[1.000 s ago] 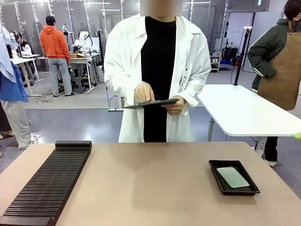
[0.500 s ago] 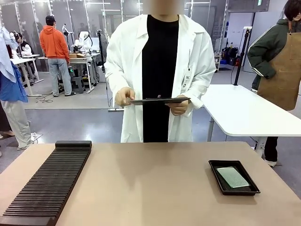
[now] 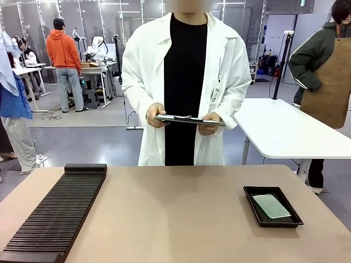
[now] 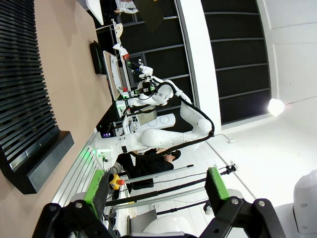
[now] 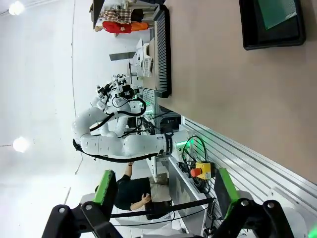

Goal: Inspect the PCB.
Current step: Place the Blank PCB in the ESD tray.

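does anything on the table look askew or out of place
Nothing stands out. The PCB lies flat inside the black tray, and the slotted rack sits undisturbed at the left. The person holds a clipboard level.

In the front view the slotted black rack [image 3: 55, 213] ran off the bottom left corner, so its near end was cut away. The person's clipboard [image 3: 189, 119] was seen almost edge-on; what was on its paper could not be read, and the fingers beneath it were hidden. The PCB [image 3: 271, 206] in the black tray [image 3: 272, 206] was too small for any markings to be made out. In the right wrist view the tray [image 5: 271, 25] and the PCB [image 5: 281, 11] were cropped by the top edge, and the rack [image 4: 27, 94] ran off the left edge in the left wrist view.
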You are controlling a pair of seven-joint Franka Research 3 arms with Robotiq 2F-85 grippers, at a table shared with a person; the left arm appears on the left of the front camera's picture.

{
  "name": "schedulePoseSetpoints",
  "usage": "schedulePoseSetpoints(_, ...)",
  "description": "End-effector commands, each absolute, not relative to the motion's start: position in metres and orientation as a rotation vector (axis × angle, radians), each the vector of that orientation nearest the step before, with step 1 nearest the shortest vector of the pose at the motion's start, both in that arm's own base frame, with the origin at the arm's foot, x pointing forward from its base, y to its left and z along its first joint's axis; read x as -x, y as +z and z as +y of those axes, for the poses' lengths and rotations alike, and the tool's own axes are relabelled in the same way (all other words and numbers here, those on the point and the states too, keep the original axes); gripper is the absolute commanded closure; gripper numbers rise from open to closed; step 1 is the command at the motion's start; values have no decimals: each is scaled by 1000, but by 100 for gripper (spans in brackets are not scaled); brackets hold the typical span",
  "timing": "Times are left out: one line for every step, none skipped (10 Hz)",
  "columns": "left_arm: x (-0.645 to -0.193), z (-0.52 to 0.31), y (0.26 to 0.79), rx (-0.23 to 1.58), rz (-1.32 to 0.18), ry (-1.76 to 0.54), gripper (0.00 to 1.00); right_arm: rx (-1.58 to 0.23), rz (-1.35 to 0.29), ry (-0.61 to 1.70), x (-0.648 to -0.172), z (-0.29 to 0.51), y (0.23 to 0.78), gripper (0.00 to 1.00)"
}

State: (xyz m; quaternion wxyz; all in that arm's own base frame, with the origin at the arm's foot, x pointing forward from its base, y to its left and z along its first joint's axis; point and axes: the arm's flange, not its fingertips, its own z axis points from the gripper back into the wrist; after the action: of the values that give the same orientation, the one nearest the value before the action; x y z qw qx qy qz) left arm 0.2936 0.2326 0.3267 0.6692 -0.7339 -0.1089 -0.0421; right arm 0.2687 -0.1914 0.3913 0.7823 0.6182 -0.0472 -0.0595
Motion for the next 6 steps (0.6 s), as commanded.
schedulePoseSetpoints(-295,236,331,1646,-235,-86,0,-1321,-90,-130,-266,-191,397,0)
schedulePoseSetpoints(-295,236,331,1646,-235,-86,0,-1321,-90,-130,-266,-191,397,0)
schedulePoseSetpoints(-295,236,331,1646,-235,-86,0,-1321,-90,-130,-266,-191,397,0)
schedulePoseSetpoints(-295,236,331,1646,-235,-86,0,-1321,-90,-130,-266,-191,397,0)
schedulePoseSetpoints(-295,236,331,1646,-235,-86,0,-1321,-90,-130,-266,-191,397,0)
schedulePoseSetpoints(-295,236,331,1646,-235,-86,0,-1321,-90,-130,-266,-191,397,0)
